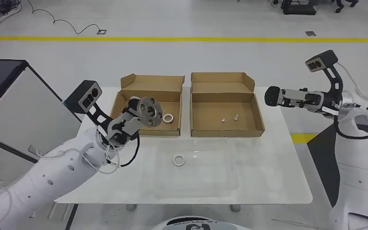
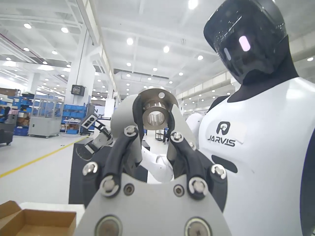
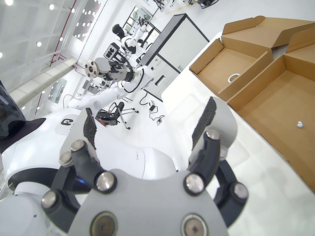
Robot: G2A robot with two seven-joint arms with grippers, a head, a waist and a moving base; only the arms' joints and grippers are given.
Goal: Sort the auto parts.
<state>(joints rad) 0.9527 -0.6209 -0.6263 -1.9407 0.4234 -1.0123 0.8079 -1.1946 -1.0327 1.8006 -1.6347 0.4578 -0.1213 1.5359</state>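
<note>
My left gripper (image 1: 137,114) is shut on a grey metal flanged hub (image 1: 150,111), held in the air over the left cardboard box (image 1: 122,99). In the left wrist view the hub (image 2: 153,116) sits between the fingers (image 2: 136,114). From the right wrist view the hub (image 3: 91,68) shows far off in the left gripper (image 3: 103,71). A white ring (image 1: 168,118) lies in the left box; a second white ring (image 1: 179,160) lies on the table. Two small bolts (image 1: 229,118) lie in the right box (image 1: 257,116). My right gripper (image 3: 150,121) is open with nothing between its fingers, over the table's right part.
The white table (image 1: 241,172) carries both open boxes side by side at its far half. A dark-framed cabinet (image 1: 17,92) stands to the left of the table. A yellow floor line (image 1: 184,38) runs behind.
</note>
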